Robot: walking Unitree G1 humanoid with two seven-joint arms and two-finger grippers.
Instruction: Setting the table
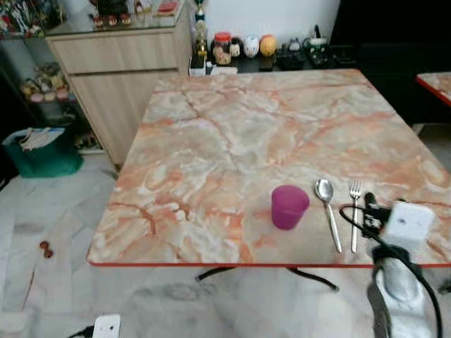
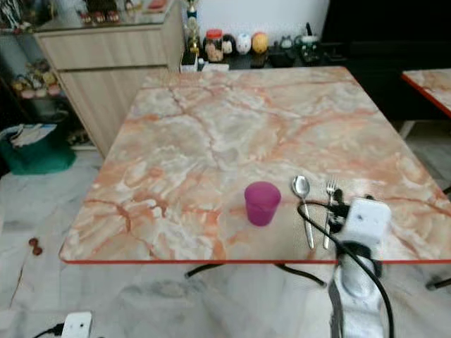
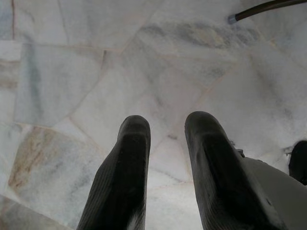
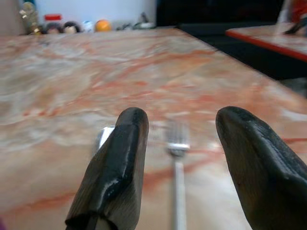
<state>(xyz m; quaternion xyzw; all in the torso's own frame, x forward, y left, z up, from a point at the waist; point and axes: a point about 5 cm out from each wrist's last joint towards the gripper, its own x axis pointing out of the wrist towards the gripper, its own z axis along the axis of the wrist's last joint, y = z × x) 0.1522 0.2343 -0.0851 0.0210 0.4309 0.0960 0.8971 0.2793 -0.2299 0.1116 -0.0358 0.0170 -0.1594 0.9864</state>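
Three items sit near the front edge of a pink marble table (image 1: 232, 134): a purple cup (image 1: 289, 206), then a spoon (image 1: 328, 211) and a fork (image 1: 354, 211) lying side by side to its right. The right gripper (image 4: 180, 163) hovers low over the fork's handle, fingers spread apart and empty. The left gripper (image 3: 168, 158) hangs over the pale stone floor (image 3: 96, 72), fingers parted, holding nothing.

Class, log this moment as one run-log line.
right gripper: open, over silver metal fork | silver metal spoon, purple plastic cup: placed | left gripper: idle
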